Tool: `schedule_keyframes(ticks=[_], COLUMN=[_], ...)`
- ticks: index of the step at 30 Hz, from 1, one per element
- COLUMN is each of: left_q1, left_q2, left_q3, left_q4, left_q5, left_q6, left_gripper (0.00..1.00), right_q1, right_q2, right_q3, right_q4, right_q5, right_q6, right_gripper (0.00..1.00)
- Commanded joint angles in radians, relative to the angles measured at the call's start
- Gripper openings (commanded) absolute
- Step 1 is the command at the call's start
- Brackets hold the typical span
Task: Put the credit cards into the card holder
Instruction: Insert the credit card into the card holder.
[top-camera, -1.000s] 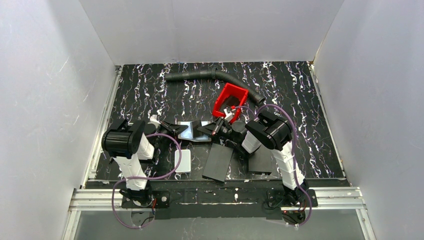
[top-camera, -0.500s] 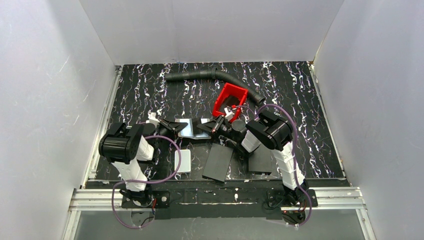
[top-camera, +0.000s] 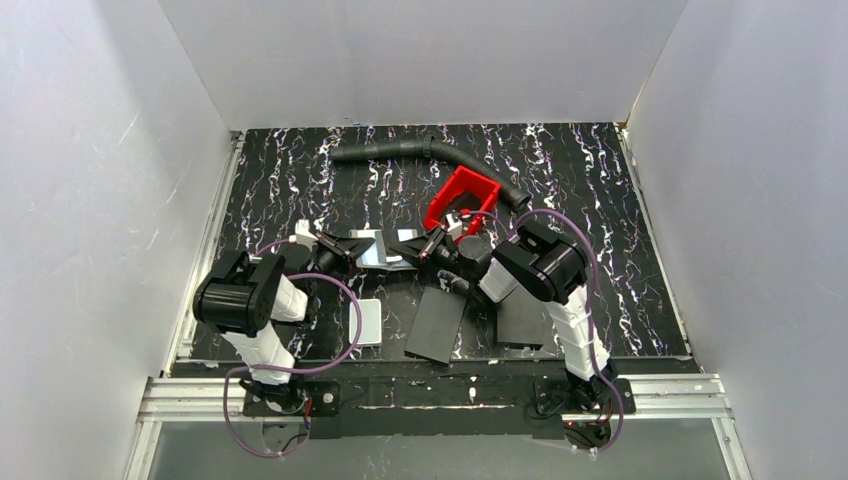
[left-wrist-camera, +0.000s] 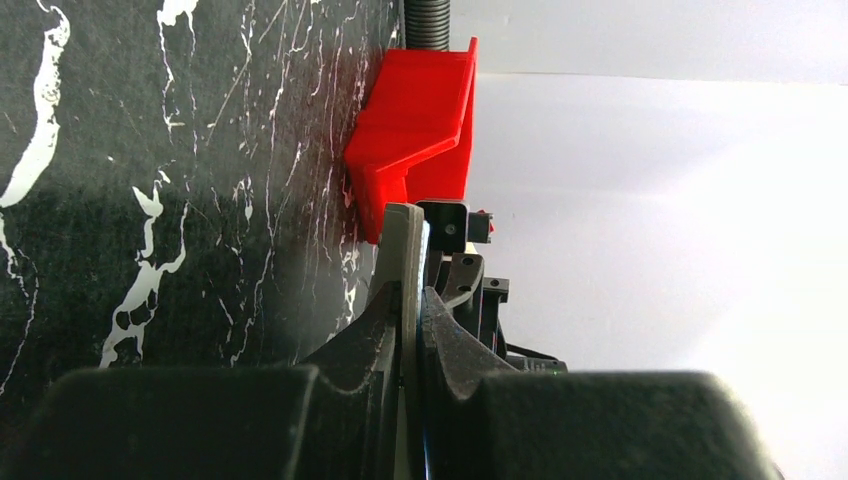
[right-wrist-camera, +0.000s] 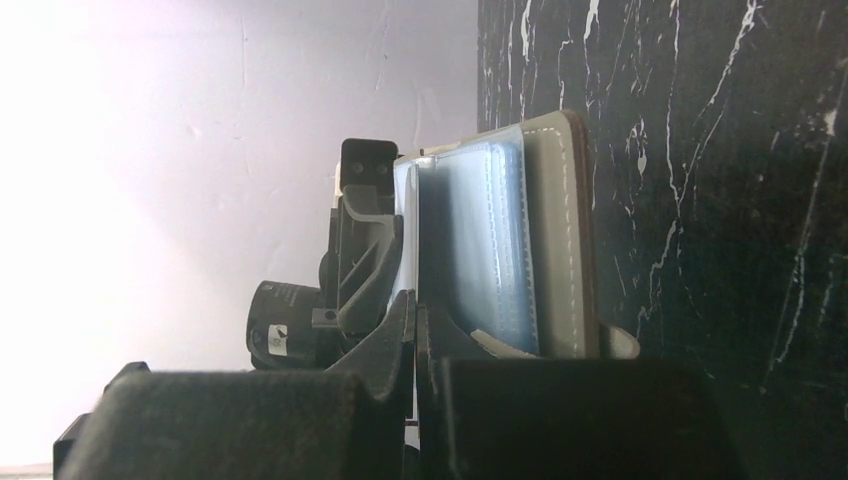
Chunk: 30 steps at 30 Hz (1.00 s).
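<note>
The card holder (top-camera: 379, 250) hangs open between my two grippers, its shiny inner faces up. My left gripper (top-camera: 352, 248) is shut on its left end. In the left wrist view the jaws (left-wrist-camera: 412, 300) pinch the grey cover (left-wrist-camera: 403, 250) edge-on. My right gripper (top-camera: 421, 252) is shut on the right end. In the right wrist view (right-wrist-camera: 413, 310) it pinches a thin clear leaf, with the blue sleeves and the grey cover (right-wrist-camera: 500, 240) to its right. The small pale pieces (top-camera: 457, 223) at the red tray's near mouth are part of my right gripper, not the credit cards.
A red plastic tray (top-camera: 462, 192) sits just beyond the right gripper, with a black ribbed hose (top-camera: 430, 152) behind it. Two flat black panels (top-camera: 437, 325) (top-camera: 522, 320) and a white rounded box (top-camera: 366, 322) lie near the arm bases. White walls enclose the table.
Both grippers have lifted the card holder a little higher. Neither grip has changed.
</note>
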Motion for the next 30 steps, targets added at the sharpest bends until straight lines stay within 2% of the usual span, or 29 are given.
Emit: schedule_keyframes(ticks=[1, 7, 13, 17, 18, 20, 24, 28, 30], left_q1=[-0.02, -0.023, -0.023, -0.023, -0.023, -0.023, -0.022, -0.019, -0.017], left_q2=[0.003, 0.029, 0.07, 0.089, 0.092, 0.101, 0.127, 0.142, 0.147], left_q3=[0.027, 0.048, 0.043, 0.032, 0.031, 0.031, 0.024, 0.02, 0.017], left_q4=[0.022, 0.024, 0.025, 0.025, 0.026, 0.025, 0.027, 0.027, 0.025], left_q5=[0.01, 0.032, 0.061, 0.06, 0.059, 0.057, 0.053, 0.071, 0.082], left_q6=[0.027, 0.069, 0.114, 0.124, 0.125, 0.126, 0.129, 0.154, 0.17], left_gripper=[0.0, 0.02, 0.28, 0.37, 0.35, 0.19, 0.0, 0.0, 0.0], right_q1=[0.025, 0.03, 0.028, 0.028, 0.028, 0.027, 0.02, 0.006, -0.001], right_q2=[0.007, 0.064, 0.09, 0.108, 0.11, 0.106, 0.06, -0.025, -0.07], right_q3=[0.043, 0.101, 0.093, 0.1, 0.101, 0.1, 0.093, 0.096, 0.123], right_q4=[-0.154, -0.199, -0.226, -0.236, -0.25, -0.285, -0.427, -0.653, -0.806], right_q5=[-0.033, -0.1, -0.111, -0.117, -0.121, -0.125, -0.128, -0.11, -0.09], right_q6=[0.071, 0.055, 0.02, 0.011, 0.005, -0.018, -0.107, -0.265, -0.409], right_gripper=[0.01, 0.01, 0.01, 0.01, 0.02, 0.06, 0.21, 0.37, 0.45])
